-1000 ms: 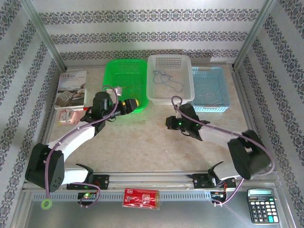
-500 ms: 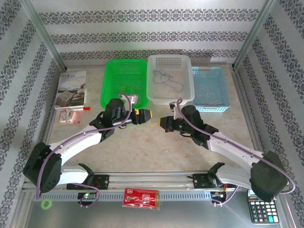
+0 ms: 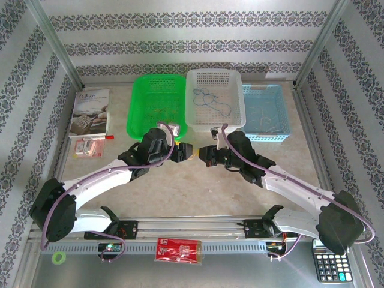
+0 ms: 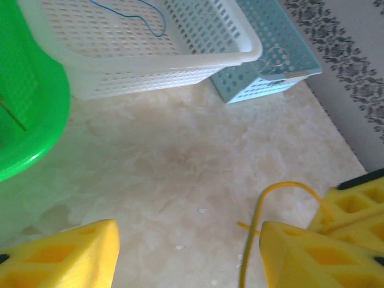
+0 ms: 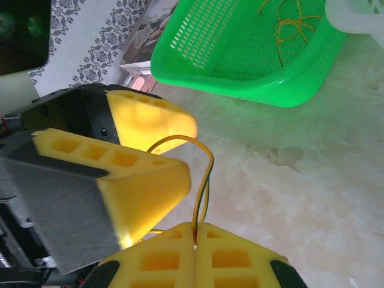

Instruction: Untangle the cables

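Room on the table [image 3: 180,186] is on your side: the two arms meet over bare tabletop just in front of the green basket [image 3: 141,96] and the white basket [image 3: 234,84], with the blue basket [image 3: 282,99] off to the right.

Your right gripper [image 5: 197,233] is clamped on the yellow cable [image 5: 180,137], fingers pressed together and the strand rising out of the seam. Your left gripper [image 4: 186,234] stands apart with nothing between its pads. In its own wrist view, the cable runs just beside the finger on the right.

To do this hand-over well, I judge you should shift the left gripper toward that strand until it sits mid-gap. Close on the loop above the right gripper's pinch, then draw the two apart slowly so the cord does not snap free.

From above you get the placing: both grippers nose to nose near the basket rims, and a blue cable [image 3: 207,96] in the white basket. The right wrist view adds the pinch itself and more yellow cords [image 5: 291,21] lying in the green basket. The left wrist view adds the open gap.
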`<state>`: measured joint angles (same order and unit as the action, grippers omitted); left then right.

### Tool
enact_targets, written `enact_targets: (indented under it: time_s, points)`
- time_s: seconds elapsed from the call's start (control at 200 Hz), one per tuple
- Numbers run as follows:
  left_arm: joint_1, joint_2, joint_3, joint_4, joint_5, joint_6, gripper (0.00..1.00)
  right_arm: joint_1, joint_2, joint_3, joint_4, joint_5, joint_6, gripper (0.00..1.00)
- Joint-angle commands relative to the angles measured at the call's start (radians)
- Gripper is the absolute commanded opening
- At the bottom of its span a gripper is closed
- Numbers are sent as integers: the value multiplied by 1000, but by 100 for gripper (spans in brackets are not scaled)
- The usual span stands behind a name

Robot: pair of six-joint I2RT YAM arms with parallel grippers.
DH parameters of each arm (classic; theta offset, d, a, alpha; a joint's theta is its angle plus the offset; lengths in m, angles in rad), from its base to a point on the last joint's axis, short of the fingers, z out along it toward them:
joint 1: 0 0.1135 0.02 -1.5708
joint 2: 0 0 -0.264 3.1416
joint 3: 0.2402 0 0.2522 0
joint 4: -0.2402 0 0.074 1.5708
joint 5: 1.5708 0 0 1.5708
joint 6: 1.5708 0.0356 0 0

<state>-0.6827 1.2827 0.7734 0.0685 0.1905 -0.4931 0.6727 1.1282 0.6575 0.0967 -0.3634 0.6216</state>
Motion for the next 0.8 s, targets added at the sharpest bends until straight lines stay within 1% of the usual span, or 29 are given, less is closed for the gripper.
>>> enact_targets:
  time_s: [0.0,0.15,0.34,0.515,0.794]
  points:
    - [-21,12,7,-68,-118,53,60,23,-6,40,1,-5,-20,0]
    - [-23,19,3,-123,-254,60,54,38,-23,56,-4,-21,-25,0]
    - [-21,-9,-8,-147,-336,81,52,39,-37,60,-16,-15,-31,0]
    - [-21,-31,-14,-138,-350,99,45,40,-31,59,-14,-18,-26,0]
    - [-21,-25,-34,-67,-338,111,45,45,-36,56,9,-62,-8,0]
